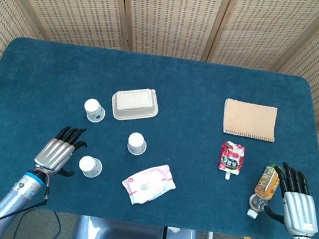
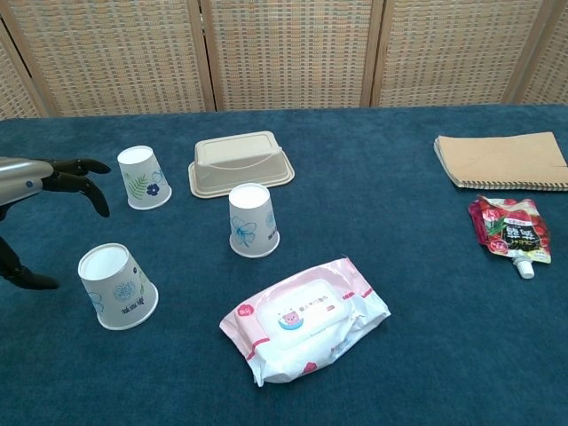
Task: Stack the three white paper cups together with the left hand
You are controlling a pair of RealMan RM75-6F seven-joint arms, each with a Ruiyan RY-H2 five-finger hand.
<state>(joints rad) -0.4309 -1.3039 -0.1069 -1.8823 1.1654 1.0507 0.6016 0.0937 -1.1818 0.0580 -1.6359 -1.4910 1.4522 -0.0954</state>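
Three white floral paper cups (image 1: 89,167) (image 1: 136,143) (image 1: 93,110) stand apart, unstacked; left robot hand (image 1: 58,152), seemingly spread and empty, hovers beside the nearest.

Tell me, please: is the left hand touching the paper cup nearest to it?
Apart. In the chest view, blue cloth shows between the left hand and the nearest paper cup; the fingers are spread and hold nothing.
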